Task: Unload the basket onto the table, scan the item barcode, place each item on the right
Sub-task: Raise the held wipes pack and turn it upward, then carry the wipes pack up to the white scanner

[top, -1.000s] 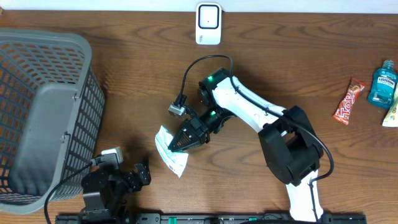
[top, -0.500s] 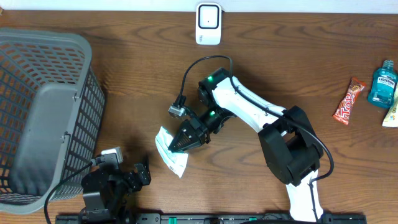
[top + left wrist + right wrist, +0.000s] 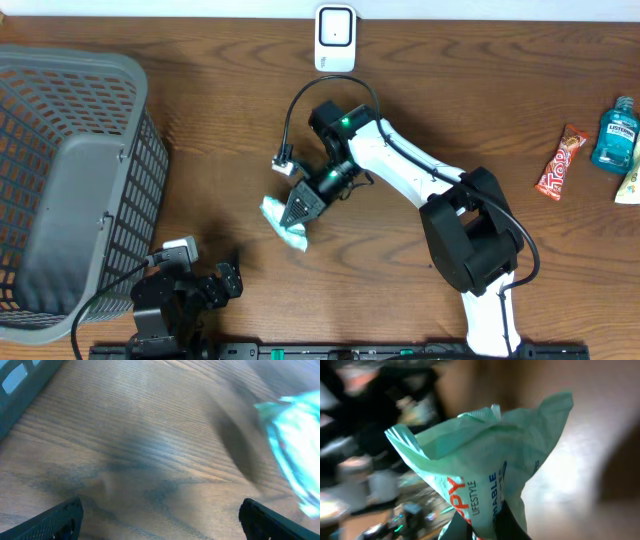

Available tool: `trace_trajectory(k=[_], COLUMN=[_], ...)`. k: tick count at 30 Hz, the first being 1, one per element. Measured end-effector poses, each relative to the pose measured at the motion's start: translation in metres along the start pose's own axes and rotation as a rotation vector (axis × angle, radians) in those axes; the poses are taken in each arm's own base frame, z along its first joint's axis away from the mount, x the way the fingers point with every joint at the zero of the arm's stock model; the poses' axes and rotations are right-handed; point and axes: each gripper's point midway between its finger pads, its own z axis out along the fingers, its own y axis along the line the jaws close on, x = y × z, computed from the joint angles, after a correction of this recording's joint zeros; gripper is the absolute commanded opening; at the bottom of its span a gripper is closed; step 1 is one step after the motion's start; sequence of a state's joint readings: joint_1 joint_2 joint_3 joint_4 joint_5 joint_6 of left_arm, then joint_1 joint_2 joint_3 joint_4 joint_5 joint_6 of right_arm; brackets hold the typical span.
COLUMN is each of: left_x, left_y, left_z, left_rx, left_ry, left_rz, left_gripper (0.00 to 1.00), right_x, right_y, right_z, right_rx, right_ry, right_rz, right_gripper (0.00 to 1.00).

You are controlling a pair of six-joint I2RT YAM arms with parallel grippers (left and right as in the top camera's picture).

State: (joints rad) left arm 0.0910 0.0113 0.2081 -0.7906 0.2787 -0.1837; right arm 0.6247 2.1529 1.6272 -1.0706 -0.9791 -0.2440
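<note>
The right tool (image 3: 302, 208) is closed on the green-and-white packet (image 3: 284, 220), which appears lifted off the surface (image 3: 200, 100) near centre. Carry the packet to the white scanner (image 3: 335, 38) at the far edge. Rotate the wrist until the barcode, not visible here, faces the scanner. The left tool (image 3: 231, 278) is open and empty, near-left.

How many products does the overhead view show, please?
4: green packet in the right gripper mid-table; candy bar, blue bottle and a cut-off item at the right edge. Others may be hidden.
</note>
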Motion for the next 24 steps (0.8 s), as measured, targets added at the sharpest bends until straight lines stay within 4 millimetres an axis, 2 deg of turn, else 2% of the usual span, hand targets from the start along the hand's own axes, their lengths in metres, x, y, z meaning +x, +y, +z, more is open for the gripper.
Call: trace_trajectory(k=[3, 6, 11, 14, 17, 24], left_x=[0.000, 0.000, 0.000, 0.000, 0.000, 0.000], left_y=[0.000, 0.000, 0.000, 0.000, 0.000, 0.000], left_z=[0.000, 0.000, 0.000, 0.000, 0.000, 0.000], left_rx=[0.000, 0.000, 0.000, 0.000, 0.000, 0.000], left_ry=[0.000, 0.000, 0.000, 0.000, 0.000, 0.000], left_rz=[0.000, 0.000, 0.000, 0.000, 0.000, 0.000], left_gripper=[0.98, 0.98, 0.98, 0.98, 0.98, 0.98], right_x=[-0.013, -0.032, -0.083, -0.119, -0.145, -0.192], right_y=[-0.019, -0.041, -0.074, -0.083, -0.086, -0.085], right_z=[-0.004, -0.021, -0.080, -0.120, -0.149, -0.209], right_rx=[0.096, 0.218, 0.496, 0.637, 0.732, 0.927], right_ry=[-0.040, -0.104, -0.290, -0.431, -0.549, -0.794], right_rz=[0.004, 0.031, 0.018, -0.035, -0.081, -0.204], right_gripper=[0.01, 0.01, 0.01, 0.01, 0.01, 0.01])
